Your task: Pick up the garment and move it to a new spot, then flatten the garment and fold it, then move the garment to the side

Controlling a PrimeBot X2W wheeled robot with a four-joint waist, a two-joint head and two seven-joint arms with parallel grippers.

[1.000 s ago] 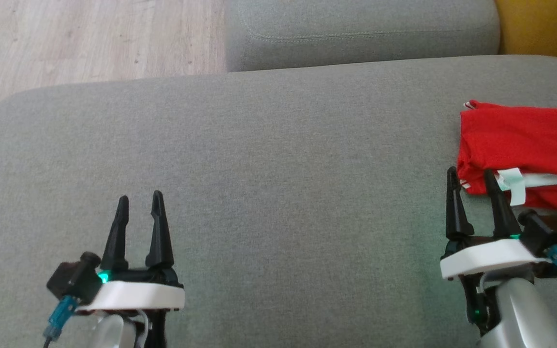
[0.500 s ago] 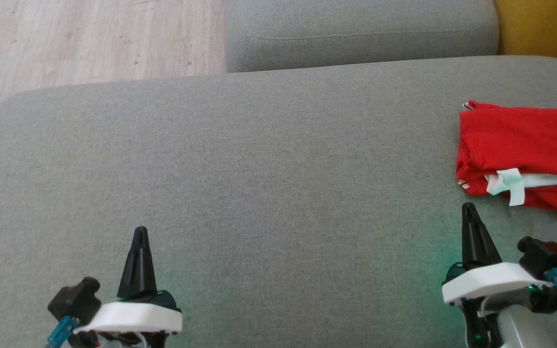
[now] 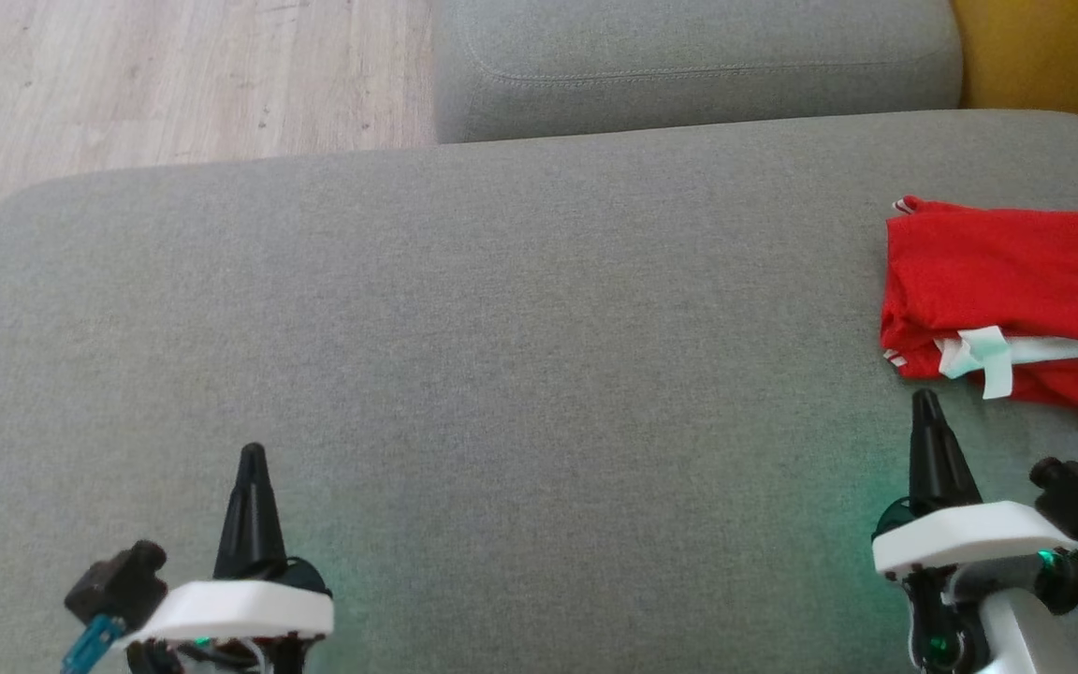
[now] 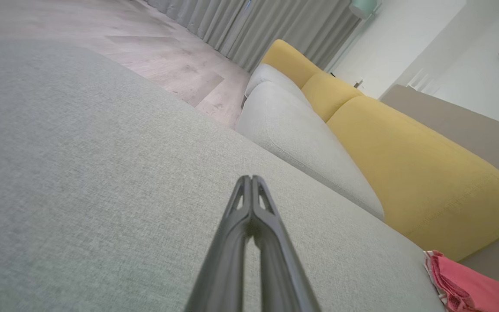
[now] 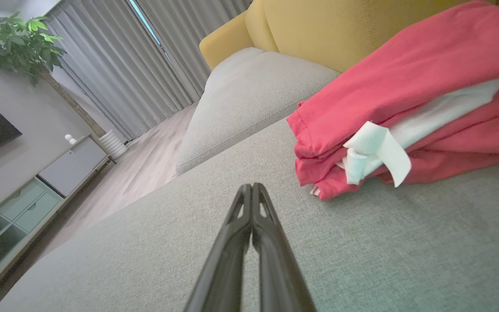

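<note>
Folded red garment (image 3: 1007,271) lies on grey sofa cushion (image 3: 502,318) at far right of head view, partly cut by the frame edge. A white tag (image 3: 986,360) sticks out of its near fold. Near it, right end effector (image 3: 925,401): fingers pressed together, empty, tip just short of garment's near-left corner, small gap. At lower left, left end effector (image 3: 252,455): fingers together, empty, over bare cushion, well apart from garment. Right wrist view: closed fingers point along cushion, garment up and right of tip, red layers stacked with white band between. Left wrist view: closed tips over cushion, garment corner at bottom right. Behind, second grey cushion (image 3: 689,65); yellow backrest (image 3: 1044,47) top right; wood floor (image 3: 174,75) top left.
</note>
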